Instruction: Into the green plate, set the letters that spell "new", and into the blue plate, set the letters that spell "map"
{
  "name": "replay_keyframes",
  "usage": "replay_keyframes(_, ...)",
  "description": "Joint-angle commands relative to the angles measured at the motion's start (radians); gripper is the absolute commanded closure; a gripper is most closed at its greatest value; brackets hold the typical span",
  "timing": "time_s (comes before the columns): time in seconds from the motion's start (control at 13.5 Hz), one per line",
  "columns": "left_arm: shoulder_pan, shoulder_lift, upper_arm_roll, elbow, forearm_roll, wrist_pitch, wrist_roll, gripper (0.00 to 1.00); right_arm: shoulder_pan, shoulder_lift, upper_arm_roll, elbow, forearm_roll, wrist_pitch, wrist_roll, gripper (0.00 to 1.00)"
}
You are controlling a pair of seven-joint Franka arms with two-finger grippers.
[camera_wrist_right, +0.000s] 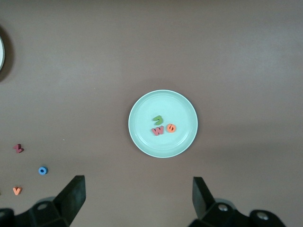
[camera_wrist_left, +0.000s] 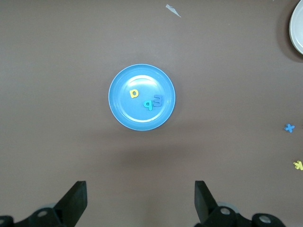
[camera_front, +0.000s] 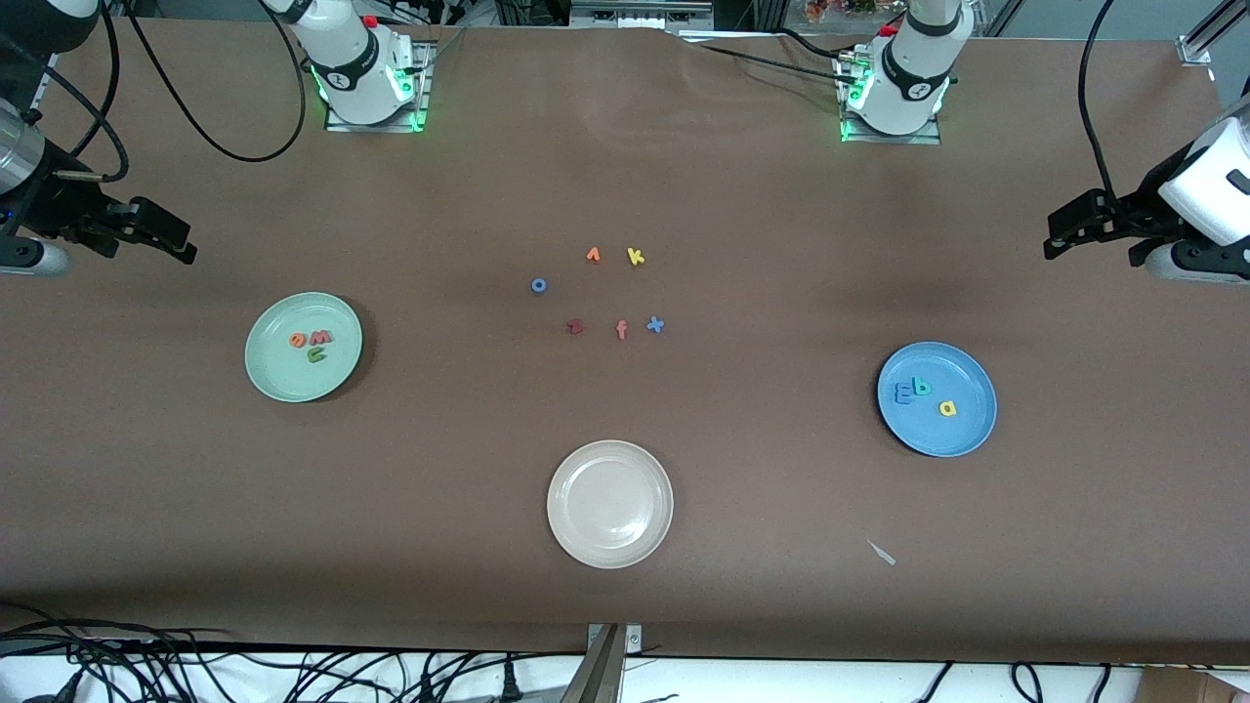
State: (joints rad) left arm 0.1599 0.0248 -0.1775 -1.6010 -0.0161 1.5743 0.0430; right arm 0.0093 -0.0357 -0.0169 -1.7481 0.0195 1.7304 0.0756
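The green plate (camera_front: pixel 269 369) (camera_wrist_right: pixel 142 139) holds the green n (camera_front: pixel 315 354) (camera_wrist_right: pixel 158 119), the orange e (camera_front: pixel 298 340) (camera_wrist_right: pixel 171 127) and the red-pink w (camera_front: pixel 320 338) (camera_wrist_right: pixel 158 130). In the blue plate (camera_front: pixel 965 434) (camera_wrist_left: pixel 122 106) lie the blue m (camera_front: pixel 904 392) (camera_wrist_left: pixel 158 100), the teal p (camera_front: pixel 921 387) (camera_wrist_left: pixel 148 103) and the yellow a (camera_front: pixel 947 408) (camera_wrist_left: pixel 134 93). My right gripper (camera_front: pixel 171 234) (camera_wrist_right: pixel 138 196) hangs open and empty over bare table at the right arm's end. My left gripper (camera_front: pixel 1064 229) (camera_wrist_left: pixel 141 198) is open and empty over bare table at the left arm's end.
Loose letters lie mid-table: orange v (camera_front: pixel 593 255), yellow k (camera_front: pixel 636 256), blue o (camera_front: pixel 538 285), dark red z (camera_front: pixel 575 327), an f (camera_front: pixel 621 330), blue x (camera_front: pixel 655 325). A cream-white plate (camera_front: pixel 586 547) sits nearer the camera. A small white scrap (camera_front: pixel 882 553) lies beside it, toward the left arm's end.
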Motion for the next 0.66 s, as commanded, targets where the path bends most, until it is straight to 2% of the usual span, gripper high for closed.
replay_keyframes(0.0, 0.0, 0.007, -0.01, 0.006, 0.027, 0.004, 0.0, 0.0, -0.011, -0.009, 0.009, 0.009, -0.013, -0.017, -0.01, 0.0)
replay_keyframes(0.59, 0.0, 0.007, -0.01, 0.004, 0.027, 0.003, 0.0, 0.0, -0.011, -0.009, 0.009, 0.009, -0.013, -0.015, -0.01, 0.0)
